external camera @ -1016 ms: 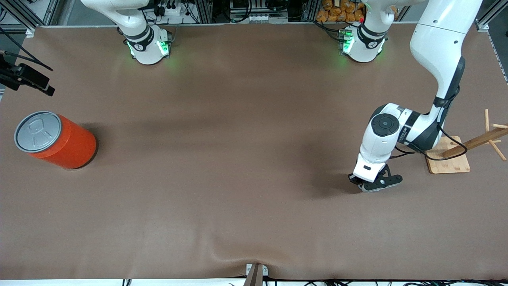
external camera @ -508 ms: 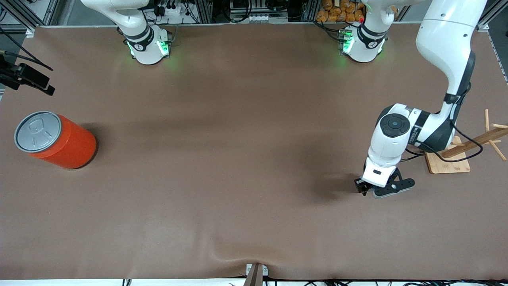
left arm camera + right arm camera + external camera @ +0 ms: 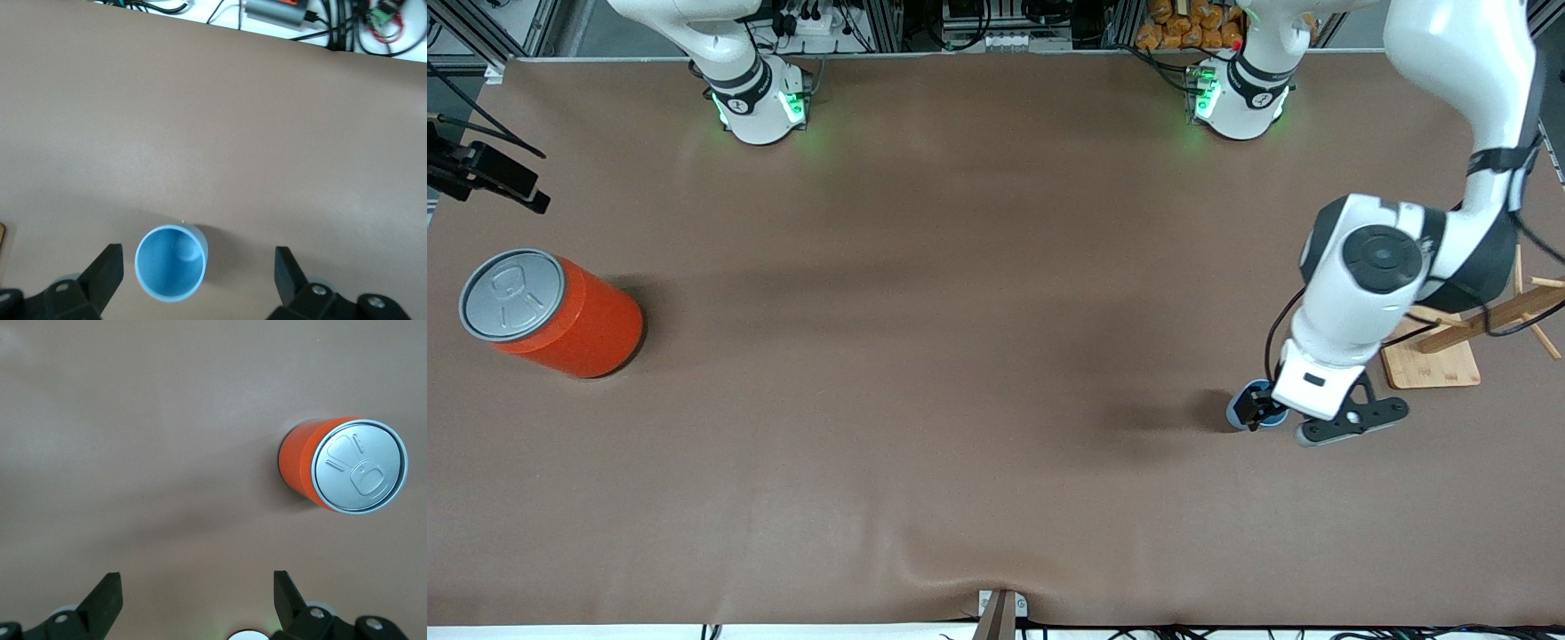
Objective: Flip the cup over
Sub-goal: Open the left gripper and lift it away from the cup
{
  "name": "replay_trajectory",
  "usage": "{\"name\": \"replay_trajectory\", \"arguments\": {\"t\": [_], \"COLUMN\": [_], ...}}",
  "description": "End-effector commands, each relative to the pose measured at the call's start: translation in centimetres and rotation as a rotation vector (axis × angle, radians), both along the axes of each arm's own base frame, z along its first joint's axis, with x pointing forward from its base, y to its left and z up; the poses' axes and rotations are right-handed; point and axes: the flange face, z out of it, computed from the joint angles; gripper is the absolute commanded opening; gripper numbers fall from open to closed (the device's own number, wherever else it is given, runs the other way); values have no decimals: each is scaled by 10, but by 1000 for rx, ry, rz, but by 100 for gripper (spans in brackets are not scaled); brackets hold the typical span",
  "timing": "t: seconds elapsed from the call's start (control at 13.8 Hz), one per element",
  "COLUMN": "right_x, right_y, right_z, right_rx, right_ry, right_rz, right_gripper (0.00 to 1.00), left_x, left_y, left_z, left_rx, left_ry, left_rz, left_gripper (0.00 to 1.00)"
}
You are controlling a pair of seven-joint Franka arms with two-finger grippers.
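Note:
The small light blue cup [image 3: 1245, 412] stands upright on the brown table, mouth up, near the left arm's end; the left hand partly hides it in the front view. In the left wrist view the cup [image 3: 170, 263] shows its darker blue inside. My left gripper [image 3: 1294, 420] hangs open above it, and the cup sits between the fingers [image 3: 107, 270], closer to one, touching neither. My right gripper [image 3: 197, 593] is open and empty high over the table near its own base; it shows at the left edge of the front view.
A large orange can [image 3: 551, 311] with a grey pull-tab lid stands at the right arm's end, also in the right wrist view [image 3: 347, 463]. A wooden peg stand [image 3: 1432, 360] stands beside the left arm's wrist. My right gripper [image 3: 485, 173] juts in beside the can.
The left gripper has risen and shifted toward the left arm's end of the table, uncovering the cup, which now stands free. The right arm has not moved.

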Motion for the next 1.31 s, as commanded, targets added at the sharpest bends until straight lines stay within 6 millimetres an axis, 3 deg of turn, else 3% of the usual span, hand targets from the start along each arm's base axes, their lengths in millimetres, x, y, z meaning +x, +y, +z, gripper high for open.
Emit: {"name": "replay_trajectory", "arguments": {"t": [0.0, 0.29, 0.51, 0.94, 1.23], "right_x": [1, 1, 0, 0, 0], "right_y": [-1, -1, 0, 0, 0], "right_z": [4, 4, 3, 3, 3], "right_rx": [1, 1, 1, 3, 3], "right_ry": [4, 4, 15, 16, 16], "right_rz": [-16, -17, -20, -18, -18], "right_gripper": [100, 100, 100, 100, 100], "left_x": [-15, -40, -59, -103, -115], "left_y": [15, 22, 43, 37, 35], "left_z": [52, 96, 132, 184, 212], "left_rx": [-24, 5, -48, -33, -52], "left_ry": [29, 75, 106, 181, 147], "left_rz": [-72, -95, -114, -140, -155], "left_gripper": [100, 100, 100, 100, 100]}}
